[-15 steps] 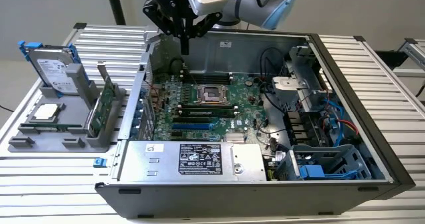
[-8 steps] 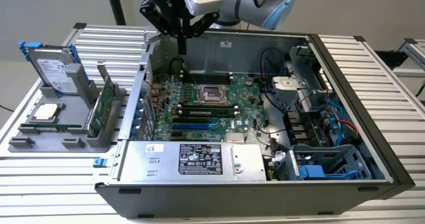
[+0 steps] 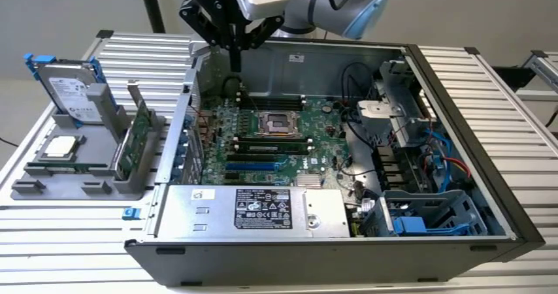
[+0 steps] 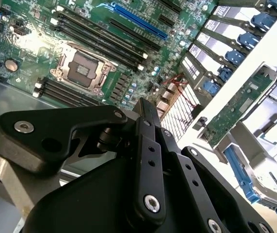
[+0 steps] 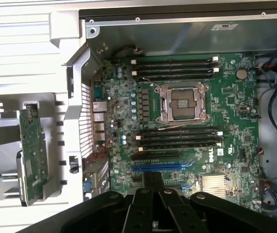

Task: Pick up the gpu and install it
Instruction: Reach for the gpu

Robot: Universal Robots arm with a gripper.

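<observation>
The gpu [image 3: 140,136], a thin green card with a silver end bracket, stands on edge in a slot of the grey holder [image 3: 78,176], outside the open computer case [image 3: 349,242] on the exterior view's left. Both wrist views show the same card beside the case wall, gpu [image 5: 31,150] and gpu [image 4: 237,109]. My gripper [image 3: 235,62] hangs above the case's far left corner, over the motherboard [image 3: 270,144]. Its fingers [image 5: 153,182] are pressed together with nothing between them. The gripper is well apart from the gpu.
A silver hard drive in a blue frame [image 3: 65,88] and a small square processor chip [image 3: 61,147] also rest in the holder. Inside the case are RAM slots, an open processor socket [image 5: 184,102], a blue expansion slot [image 5: 157,167], cables and a power supply [image 3: 253,209].
</observation>
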